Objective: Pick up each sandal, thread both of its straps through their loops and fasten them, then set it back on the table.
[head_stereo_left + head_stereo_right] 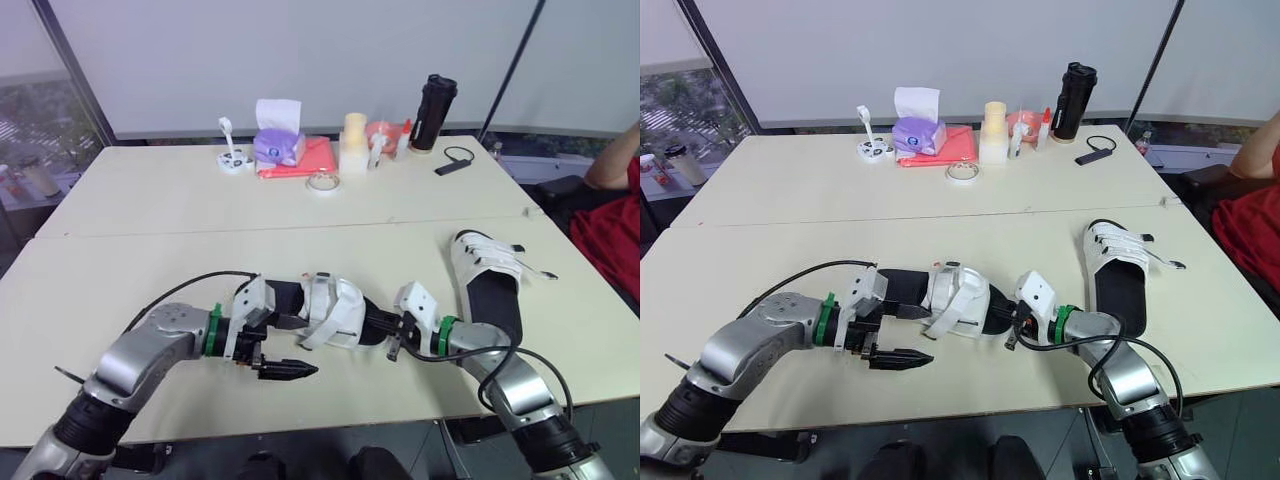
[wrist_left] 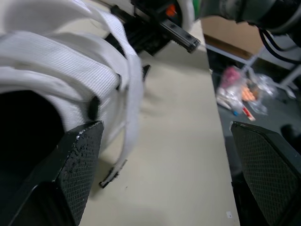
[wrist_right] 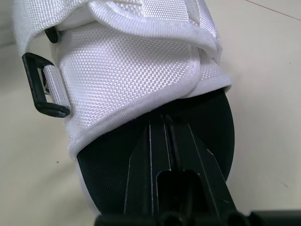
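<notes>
**Sandal** (image 1: 330,312) at the middle of the table's (image 1: 150,260) front edge, lengthwise between the two grippers. We cannot tell whether it rests on the top or is raised just off it. **Second sandal** (image 1: 490,285) near the front right corner, straps open, apart from both arms.

**Left gripper** (image 2: 164,127): fingers spread wide at the heel end, one finger just beside the white upper (image 2: 61,61), nothing held.

**Right gripper** (image 1: 380,328): fingers pressed together over the black insole (image 3: 108,165) at the toe end, tips at the rim of the upper. We see nothing caught between them.

**Strap** (image 1: 313,335): hangs loose off the side facing the front edge, its end down at the table. A black loop (image 3: 54,111) stands empty on the upper's side. We judge the threading step to be in hand, with at least this strap not yet through.

**Hazards, as we judge them:**
- The right fingers seem to press rather than clamp, so a pull on the strap could turn or slide the sandal toward the front edge.
- The left fingers stand so close to the upper that closing may catch the upper instead of the strap.
- The strap end is limp and may fold at the loop rather than enter it.
</notes>
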You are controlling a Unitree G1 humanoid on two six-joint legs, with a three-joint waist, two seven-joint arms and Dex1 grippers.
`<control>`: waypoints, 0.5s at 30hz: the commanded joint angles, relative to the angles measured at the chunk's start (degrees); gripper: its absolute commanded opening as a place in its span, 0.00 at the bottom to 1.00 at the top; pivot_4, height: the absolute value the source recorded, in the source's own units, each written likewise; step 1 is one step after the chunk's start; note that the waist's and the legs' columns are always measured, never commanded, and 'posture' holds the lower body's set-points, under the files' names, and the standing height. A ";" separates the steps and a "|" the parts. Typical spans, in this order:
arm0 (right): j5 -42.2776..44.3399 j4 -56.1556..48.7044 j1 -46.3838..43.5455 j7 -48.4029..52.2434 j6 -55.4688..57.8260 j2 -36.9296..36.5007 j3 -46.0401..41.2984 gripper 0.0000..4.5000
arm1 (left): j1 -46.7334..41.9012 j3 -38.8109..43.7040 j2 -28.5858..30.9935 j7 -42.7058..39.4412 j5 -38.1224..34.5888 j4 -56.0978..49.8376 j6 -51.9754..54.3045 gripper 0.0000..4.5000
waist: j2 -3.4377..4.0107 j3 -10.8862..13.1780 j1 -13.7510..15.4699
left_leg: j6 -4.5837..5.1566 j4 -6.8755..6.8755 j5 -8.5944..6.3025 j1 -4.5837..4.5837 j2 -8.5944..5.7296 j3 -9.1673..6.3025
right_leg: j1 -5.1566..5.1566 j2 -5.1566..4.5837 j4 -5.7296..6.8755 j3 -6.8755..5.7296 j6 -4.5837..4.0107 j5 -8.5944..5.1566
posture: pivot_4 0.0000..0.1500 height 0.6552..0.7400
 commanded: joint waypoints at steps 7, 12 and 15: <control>-2.21 1.50 2.89 -2.19 3.49 0.11 1.27 0.00 | -5.09 -2.84 -4.01 -2.85 3.60 6.01 -0.73 0.94 | -0.01 0.01 0.24 | 0.00 0.00 0.00 -0.01 0.00 -0.01 | 0.01 -0.03 -0.03 0.00 0.01 0.00 | 1.00 1.00; -2.15 1.27 3.15 -2.68 3.62 0.19 1.12 0.00 | -6.59 -3.55 -5.27 -3.46 3.88 6.54 1.62 0.47 | -0.01 0.01 0.15 | 0.00 -0.01 0.00 -0.04 0.00 -0.02 | -0.02 -0.01 -0.04 0.00 0.01 0.00 | 1.00 1.00; -2.16 1.13 3.49 -2.76 3.51 0.14 1.13 0.00 | -7.11 -4.52 -5.06 -3.75 4.56 6.26 2.79 0.11 | -0.01 0.01 0.11 | 0.00 -0.03 0.00 -0.03 0.00 -0.02 | -0.02 -0.02 -0.05 0.00 0.02 -0.01 | 1.00 1.00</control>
